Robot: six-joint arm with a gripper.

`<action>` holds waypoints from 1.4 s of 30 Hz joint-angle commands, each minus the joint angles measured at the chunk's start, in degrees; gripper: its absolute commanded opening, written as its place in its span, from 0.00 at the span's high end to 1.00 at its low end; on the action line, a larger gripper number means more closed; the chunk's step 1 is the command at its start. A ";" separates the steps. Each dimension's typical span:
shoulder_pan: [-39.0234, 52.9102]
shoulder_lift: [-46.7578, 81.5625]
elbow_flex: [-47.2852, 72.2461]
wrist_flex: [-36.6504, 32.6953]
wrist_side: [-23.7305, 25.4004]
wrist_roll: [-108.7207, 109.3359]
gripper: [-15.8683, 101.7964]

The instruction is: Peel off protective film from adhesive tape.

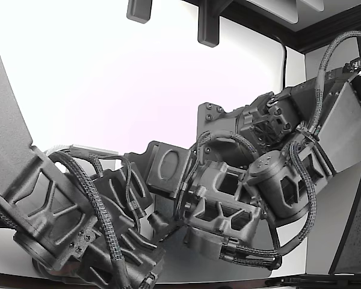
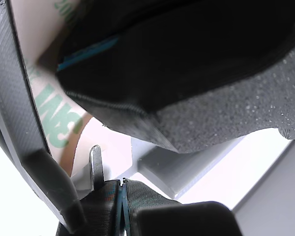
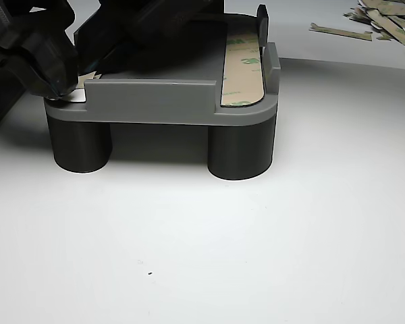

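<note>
Gripper point(image 3: 57, 84), jaws seemingly pinched on a film point(image 2: 56, 123) corner at the fixture point(image 3: 155, 101); peel slowly, low and steady.

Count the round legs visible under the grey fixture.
2: one leg under the fixture at the other view's left, one leg at its right. Rear ones may be hidden.

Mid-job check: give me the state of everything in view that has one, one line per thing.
Tape strip: lying flat in the fixture's right slot as the other view shows it, printed liner still on.
Fixture: upright on its two round legs.
End effector: down at the fixture's corner on the other view's left; open or shut cannot be told.
Peeled liners: loose pile on the table behind.
</note>
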 commanded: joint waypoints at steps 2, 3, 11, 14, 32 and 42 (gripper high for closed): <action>-0.35 0.62 -1.41 0.18 -0.18 0.18 0.96; -0.35 0.62 -1.32 0.26 -0.26 0.35 0.96; -0.09 0.97 -0.79 1.05 -0.53 1.14 0.96; 0.18 1.14 -0.88 1.67 -0.79 1.67 0.96; 0.62 1.23 -1.23 3.78 -0.88 3.69 0.96; -0.26 5.45 -6.06 11.16 0.79 1.93 0.96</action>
